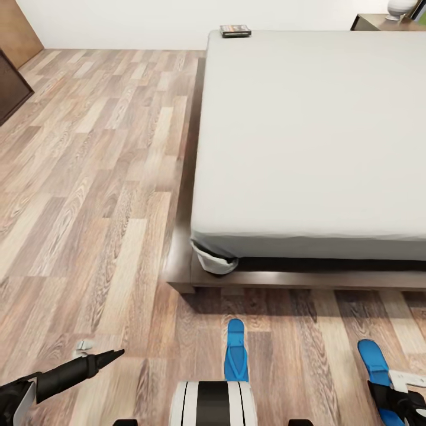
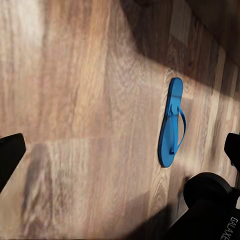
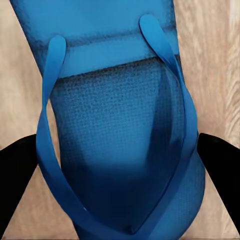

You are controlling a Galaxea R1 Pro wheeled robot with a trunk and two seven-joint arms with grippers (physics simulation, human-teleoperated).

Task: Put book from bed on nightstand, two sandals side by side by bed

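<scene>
Right gripper (image 3: 120,165), fingers apart astride one sandal (image 1: 374,361) at lower right; the other sandal (image 1: 235,350) lies lower centre, the book (image 1: 235,31) on the bed (image 1: 307,136) at top; an off-centre closure might pinch only the strap; left gripper (image 2: 120,155) open.

Grainy wood-plank floor (image 1: 89,177), smooth matt cloth mattress (image 1: 307,136), textured blue sandal (image 3: 120,150).

Floor left of bed: wide bare wood floor (image 1: 89,177), open passage to the far wall
Bed (image 1: 307,136): blocks the right side; mattress top bare except book (image 1: 235,30) at far left corner
Near strip before bed frame: two sandals, one (image 1: 236,349) at centre, one (image 1: 374,361) under the right claw (image 1: 402,402)
Far left: dark cabinet (image 1: 10,86) edge
</scene>
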